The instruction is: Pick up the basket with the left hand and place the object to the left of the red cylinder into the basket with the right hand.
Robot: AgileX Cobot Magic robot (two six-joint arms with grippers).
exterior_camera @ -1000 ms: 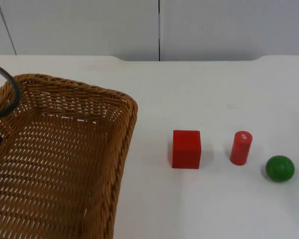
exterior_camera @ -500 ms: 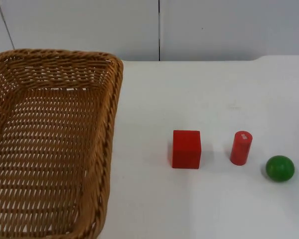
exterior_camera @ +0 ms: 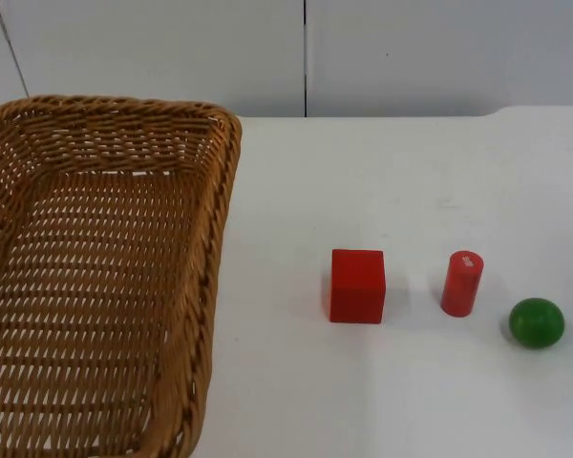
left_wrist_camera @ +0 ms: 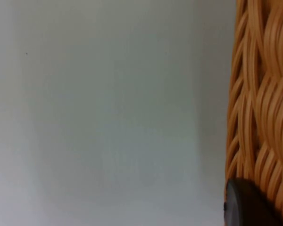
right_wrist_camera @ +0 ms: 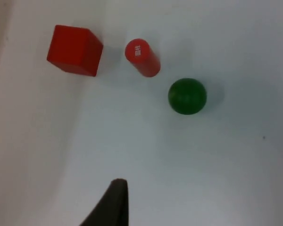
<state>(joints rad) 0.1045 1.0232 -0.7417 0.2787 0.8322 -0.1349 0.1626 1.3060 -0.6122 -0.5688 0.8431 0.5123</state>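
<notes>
A brown wicker basket [exterior_camera: 95,277] takes up the left of the top view, its rim [exterior_camera: 215,239] running almost straight toward the front edge. My left gripper [left_wrist_camera: 245,205] is shut on the basket wall [left_wrist_camera: 262,94], with the woven side pressed against its black fingertip. A red cube [exterior_camera: 357,285] sits on the table just left of the upright red cylinder [exterior_camera: 461,283]. My right gripper [right_wrist_camera: 112,203] hovers high above the table, nearer than the cube [right_wrist_camera: 74,50] and cylinder [right_wrist_camera: 142,57], touching nothing.
A green ball [exterior_camera: 537,322] lies right of the cylinder; it is the green ball [right_wrist_camera: 187,96] in the right wrist view too. White table [exterior_camera: 382,181] stretches between basket and cube. The grey partition wall [exterior_camera: 306,52] closes the back.
The basket has swung from a slanted pose to square with the table and shifted left and back, then barely moved. Cube, cylinder and ball stayed put.
</notes>
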